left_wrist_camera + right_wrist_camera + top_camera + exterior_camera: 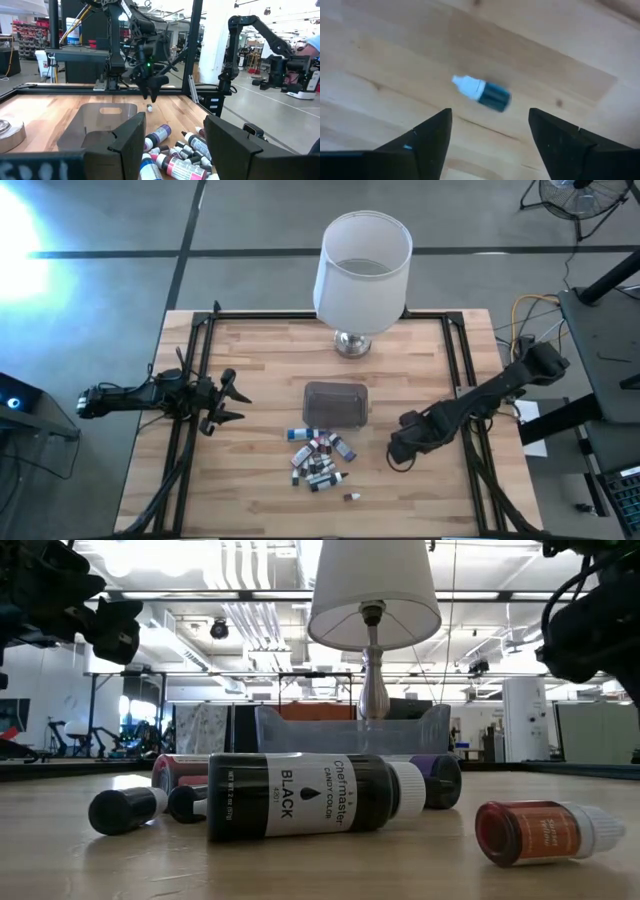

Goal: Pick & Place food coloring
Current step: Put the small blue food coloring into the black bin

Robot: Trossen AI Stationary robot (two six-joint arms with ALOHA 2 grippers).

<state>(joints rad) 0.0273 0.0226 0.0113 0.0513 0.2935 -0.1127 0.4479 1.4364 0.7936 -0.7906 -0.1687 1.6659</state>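
Several tiny food coloring bottles [320,460] lie on their sides in a loose pile on the wooden table, just on the near side of a greyish translucent tub [335,405]. One red bottle [352,497] lies alone nearer the front edge. A blue bottle with a white cap [482,93] lies on the wood right of the pile. My right gripper [490,135] hangs open above it, pointing down, with its fingers clear of it. My left gripper [238,398] waits open and level at the table's left side, aimed at the pile [175,155].
A white-shaded lamp [362,270] stands on its metal foot at the table's far middle, behind the tub. Black frame rails [465,380] run along the table's left and right sides. Bare wood lies to the right of the pile and along the front edge.
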